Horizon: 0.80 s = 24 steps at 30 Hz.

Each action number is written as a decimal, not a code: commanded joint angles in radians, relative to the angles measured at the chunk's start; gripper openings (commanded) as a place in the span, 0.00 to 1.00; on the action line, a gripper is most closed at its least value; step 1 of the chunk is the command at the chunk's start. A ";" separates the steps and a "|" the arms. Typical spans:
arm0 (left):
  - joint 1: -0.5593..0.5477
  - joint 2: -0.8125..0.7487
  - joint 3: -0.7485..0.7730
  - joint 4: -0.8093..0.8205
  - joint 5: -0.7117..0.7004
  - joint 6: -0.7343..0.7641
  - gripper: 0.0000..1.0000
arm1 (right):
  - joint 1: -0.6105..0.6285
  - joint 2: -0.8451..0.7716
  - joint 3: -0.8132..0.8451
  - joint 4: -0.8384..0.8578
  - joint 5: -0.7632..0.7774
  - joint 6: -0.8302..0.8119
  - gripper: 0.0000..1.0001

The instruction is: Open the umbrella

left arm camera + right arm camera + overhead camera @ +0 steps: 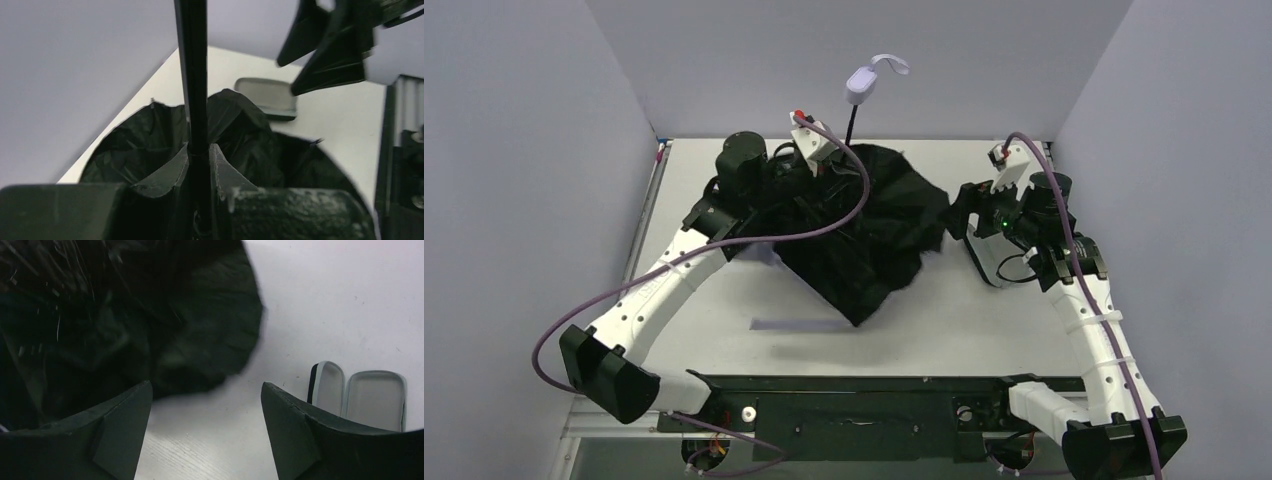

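Left gripper pinches the shaft of the umbrella upright, probably to steady it. Right gripper waits spread beside the black canopy, upper left.

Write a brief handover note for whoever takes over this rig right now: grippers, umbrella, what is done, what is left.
Left gripper: shut on the shaft of the umbrella, handle at the top.
Right gripper: open, empty, beside the edge of the canopy.
Umbrella: canopy hangs slack and partly spread above the table, black side showing.
Done: shaft gripped.
Left: spread the canopy fully open, likely with the right gripper's help.
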 commanded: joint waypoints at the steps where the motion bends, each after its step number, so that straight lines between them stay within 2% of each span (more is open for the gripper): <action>1: 0.061 -0.019 0.079 0.150 0.037 -0.112 0.00 | -0.001 0.018 0.059 0.034 -0.077 -0.038 0.73; 2: 0.103 0.001 0.109 0.127 0.134 -0.156 0.00 | 0.002 0.019 0.060 0.041 -0.087 -0.039 0.72; 4: 0.088 0.021 0.157 0.089 0.190 -0.175 0.00 | 0.027 0.028 0.071 0.041 -0.117 -0.045 0.70; 7: 0.034 -0.012 0.078 0.201 0.199 -0.232 0.00 | 0.095 0.042 0.097 0.035 -0.124 -0.067 0.64; 10: -0.010 -0.025 0.035 0.218 0.178 -0.232 0.00 | 0.162 0.045 0.104 0.063 -0.111 -0.066 0.58; 13: -0.019 -0.023 0.023 0.257 0.180 -0.276 0.00 | 0.212 0.047 0.117 0.116 -0.110 -0.038 0.56; 19: -0.029 -0.009 0.023 0.278 0.264 -0.324 0.00 | 0.223 0.096 0.223 0.235 -0.135 0.045 0.56; 24: -0.039 0.003 0.011 0.353 0.268 -0.412 0.00 | 0.255 0.132 0.262 0.278 -0.190 0.093 0.55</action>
